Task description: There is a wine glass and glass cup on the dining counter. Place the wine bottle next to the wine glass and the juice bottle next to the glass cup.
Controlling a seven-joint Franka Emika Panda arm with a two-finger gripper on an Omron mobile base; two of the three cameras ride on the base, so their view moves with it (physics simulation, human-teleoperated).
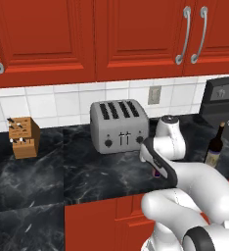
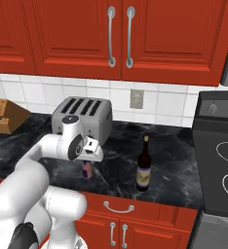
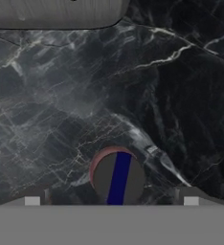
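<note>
I'm holding the gripper (image 3: 111, 201) straight above the juice bottle (image 3: 117, 176), jaws spread wide to either side of its cap and gripping nothing. The bottle is standing on the worktop (image 2: 174, 160) near its front edge, in front of the toaster (image 2: 83, 116). The wine bottle (image 2: 144, 165) is standing upright near that same front edge, toward the stove (image 2: 220, 160).

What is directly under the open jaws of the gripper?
The juice bottle stands upright on the black marble worktop, directly under the gripper, between its open jaws. From above, its cap faces the camera. Its lower body is covered by its own top.
</note>
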